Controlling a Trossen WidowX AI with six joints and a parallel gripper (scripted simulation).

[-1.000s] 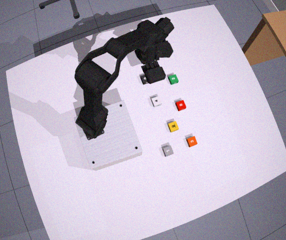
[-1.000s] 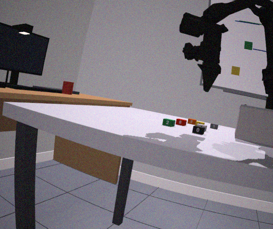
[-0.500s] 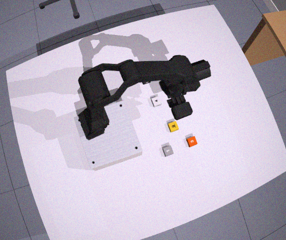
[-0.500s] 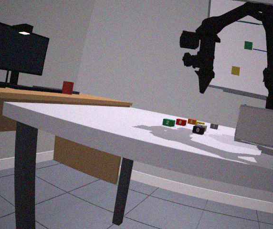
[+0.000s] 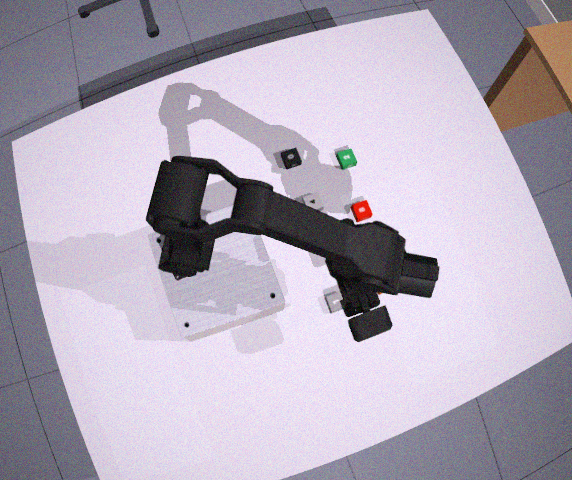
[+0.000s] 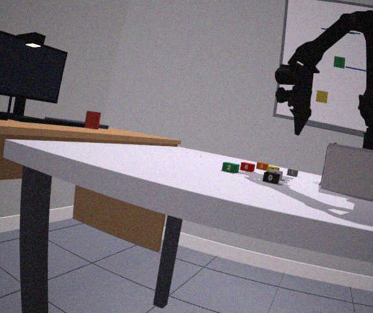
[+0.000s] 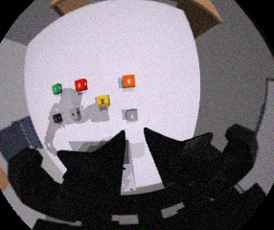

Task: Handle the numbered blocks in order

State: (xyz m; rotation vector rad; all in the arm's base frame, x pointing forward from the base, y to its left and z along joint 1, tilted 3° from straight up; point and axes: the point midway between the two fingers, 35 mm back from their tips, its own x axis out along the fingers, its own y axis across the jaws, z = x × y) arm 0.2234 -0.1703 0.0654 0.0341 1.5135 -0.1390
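Observation:
Several small digit blocks lie on the white table (image 5: 431,129). A black block marked 0 (image 5: 290,157) (image 6: 270,177) (image 7: 58,117) and a green block marked 2 (image 5: 346,157) (image 6: 230,167) (image 7: 57,88) lie at the far end. A red block (image 5: 361,210) (image 6: 247,166) (image 7: 81,84), a white block (image 5: 309,198) (image 7: 76,113), a yellow block (image 6: 273,167) (image 7: 102,100), an orange block (image 6: 261,165) (image 7: 128,80) and a grey block marked 1 (image 5: 332,300) (image 6: 292,172) (image 7: 131,114) follow. My gripper (image 5: 356,302) (image 6: 298,131) (image 7: 135,132) hangs high above the table, over the yellow, orange and grey blocks. Its fingers stand partly open with nothing between them.
The arm's grey base plate (image 5: 224,304) (image 6: 355,171) sits beside the blocks. A wooden desk (image 5: 570,67) (image 6: 62,133) with monitors and a red cup (image 6: 92,119) stands beyond the table's edge.

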